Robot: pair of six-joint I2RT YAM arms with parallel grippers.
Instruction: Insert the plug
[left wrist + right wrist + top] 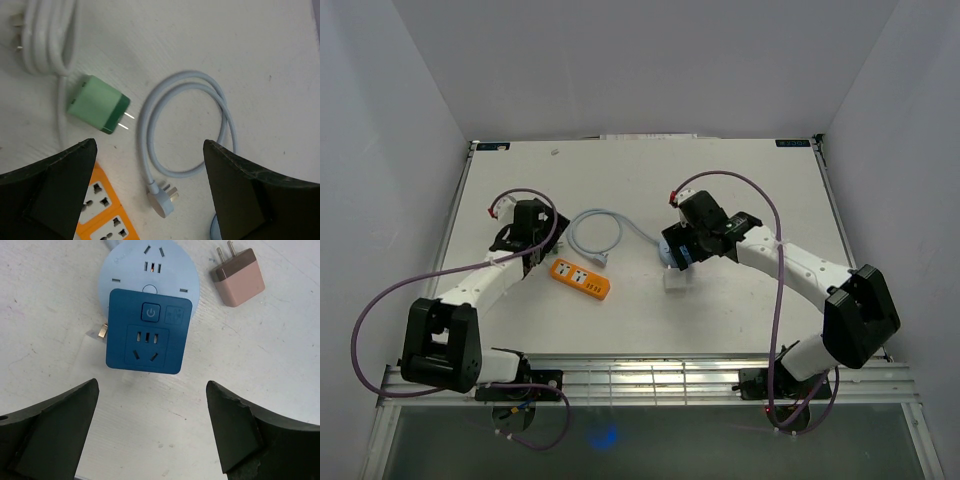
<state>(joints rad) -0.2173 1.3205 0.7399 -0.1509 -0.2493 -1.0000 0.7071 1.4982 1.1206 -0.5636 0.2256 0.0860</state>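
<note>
Hovering, left tool [149,150] and right tool [152,387] gape wide, empty. The plug [162,201] looks light, rigid, slick: pinch its flat sides, not the limp cable [220,105].

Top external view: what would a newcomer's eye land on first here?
The orange power strip left of centre, beside a coiled pale-blue cable. Below the open right gripper, a dark blue socket adapter lies across a round pale-blue socket; ahead of the open left gripper, a green plug lies loose.
</note>
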